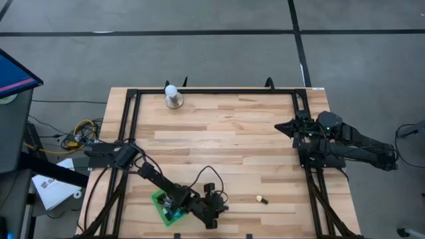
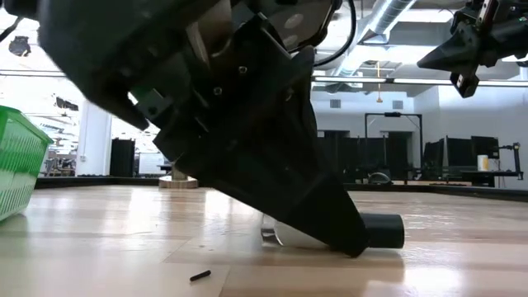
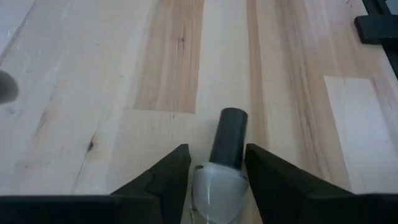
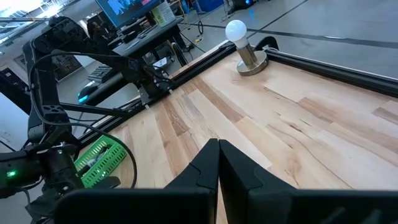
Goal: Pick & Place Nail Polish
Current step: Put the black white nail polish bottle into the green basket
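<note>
Near the front edge of the surface, left of centre, the left gripper (image 3: pixel 214 177) is down at board level with its jaws part-open on either side of a nail polish bottle (image 3: pixel 217 186) lying on its side. Pale body sits between the jaws, dark cap sticks out ahead. Small gaps show on both sides, so not clamped yet as far as I can tell.

Risks, my read:
- Bottle is round and lying flat; if one jaw touches first it could roll or skid out forward instead of being caught.
- Jaws straddle the curved shoulder, not a flat side; a close there may squeeze the bottle out toward the cap end.
- Jaw tips are right on the wood, so pushing lower could scrape or jam.
- A weak grip could let the bottle tilt or drop on the lift.

Green basket (image 1: pixel 163 206) sits just beside the left gripper, toward the front-left corner. Another bottle (image 1: pixel 261 198) lies farther right along the front edge, well apart. White ball-topped stand (image 1: pixel 172 95) is at the back edge. Right gripper (image 4: pixel 217 163) waits by the right edge, raised, jaws pressed together, empty.
</note>
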Available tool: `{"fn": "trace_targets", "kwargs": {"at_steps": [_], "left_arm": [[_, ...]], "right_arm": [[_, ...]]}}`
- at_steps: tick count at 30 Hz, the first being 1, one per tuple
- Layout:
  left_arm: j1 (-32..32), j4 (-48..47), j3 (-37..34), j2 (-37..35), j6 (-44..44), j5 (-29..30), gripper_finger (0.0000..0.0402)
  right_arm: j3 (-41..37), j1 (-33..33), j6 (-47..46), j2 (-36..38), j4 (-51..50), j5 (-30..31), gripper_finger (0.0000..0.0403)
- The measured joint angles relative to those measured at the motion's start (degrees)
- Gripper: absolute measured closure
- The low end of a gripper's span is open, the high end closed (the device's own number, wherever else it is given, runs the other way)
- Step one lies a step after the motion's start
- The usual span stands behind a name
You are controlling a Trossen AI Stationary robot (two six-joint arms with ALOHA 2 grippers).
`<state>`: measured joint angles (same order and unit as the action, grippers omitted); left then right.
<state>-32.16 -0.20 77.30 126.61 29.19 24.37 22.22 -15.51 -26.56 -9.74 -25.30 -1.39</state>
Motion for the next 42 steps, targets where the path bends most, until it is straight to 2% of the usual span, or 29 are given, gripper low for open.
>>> {"fn": "trace_targets", "kwargs": {"at_steps": [10,25,32,36,42], "left_arm": [[2.06,-0.97,-0.11,0.00,-0.26,-3.39,0.0294],[3.28,-1.21,-0.29,-0.96,-0.22,-3.83,0.0295],[4.90,-6.27,-0.70,-4.56,-0.48,-2.22,0.0303],[4.98,-10.91,-0.49,-9.14,-0.59,-2.23,0.0314],[4.49,-18.89,-0.55,-15.43,-1.25,-3.45,0.0368]], "right_arm": [[0.00,0.04,-0.05,0.00,-0.02,0.00,0.0403],[0.00,0.04,-0.03,0.00,-0.07,-0.02,0.0403],[0.00,0.05,-0.02,0.00,-0.24,-0.02,0.0403],[0.00,0.04,-0.03,0.00,-0.24,-0.02,0.0403],[0.00,0.04,-0.02,0.00,-0.22,-0.04,0.0403]]}}
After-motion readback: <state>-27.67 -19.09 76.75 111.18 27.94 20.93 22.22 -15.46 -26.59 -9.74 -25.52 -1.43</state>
